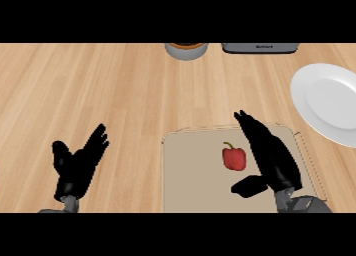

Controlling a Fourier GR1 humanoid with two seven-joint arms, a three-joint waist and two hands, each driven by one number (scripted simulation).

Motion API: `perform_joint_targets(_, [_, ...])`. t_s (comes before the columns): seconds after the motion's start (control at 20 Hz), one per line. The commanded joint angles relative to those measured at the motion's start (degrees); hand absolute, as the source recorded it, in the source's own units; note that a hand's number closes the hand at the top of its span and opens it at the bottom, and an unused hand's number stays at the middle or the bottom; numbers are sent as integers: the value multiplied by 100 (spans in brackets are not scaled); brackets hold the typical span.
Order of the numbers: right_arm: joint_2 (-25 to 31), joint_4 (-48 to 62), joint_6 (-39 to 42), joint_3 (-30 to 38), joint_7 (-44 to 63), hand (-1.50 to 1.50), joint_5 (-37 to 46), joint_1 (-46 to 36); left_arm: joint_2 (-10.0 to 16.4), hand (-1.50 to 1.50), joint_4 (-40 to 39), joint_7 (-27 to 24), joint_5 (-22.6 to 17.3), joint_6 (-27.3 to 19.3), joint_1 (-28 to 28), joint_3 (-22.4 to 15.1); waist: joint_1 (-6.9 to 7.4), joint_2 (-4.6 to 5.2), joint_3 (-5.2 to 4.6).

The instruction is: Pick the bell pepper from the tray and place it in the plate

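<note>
Our right hand (pixel 273 160) is hovering open, empty, over the tray (pixel 190 177) with the bell pepper (pixel 234 158). Our left hand (pixel 76 167) is resting open left of it.

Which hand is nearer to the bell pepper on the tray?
The right hand. It is over the tray, just right of the bell pepper, fingers straight. The left hand rests open far to its left, off the tray.
</note>
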State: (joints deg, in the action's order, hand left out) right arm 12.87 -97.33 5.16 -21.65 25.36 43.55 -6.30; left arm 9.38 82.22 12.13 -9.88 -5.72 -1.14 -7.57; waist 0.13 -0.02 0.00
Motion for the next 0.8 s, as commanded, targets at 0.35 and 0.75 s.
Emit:
perform_joint_targets(0.35, [-467, 858, -178, 181, -242, -150, 890, -50, -311, 0, -152, -63, 302, 107, 33, 112, -6, 2, 0])
perform_joint_targets(0.75, [-539, 1256, 402, 537, -348, -150, 831, -438, -303, 0, 321, 71, 378, 160, -248, 214, 3, -1, 0])
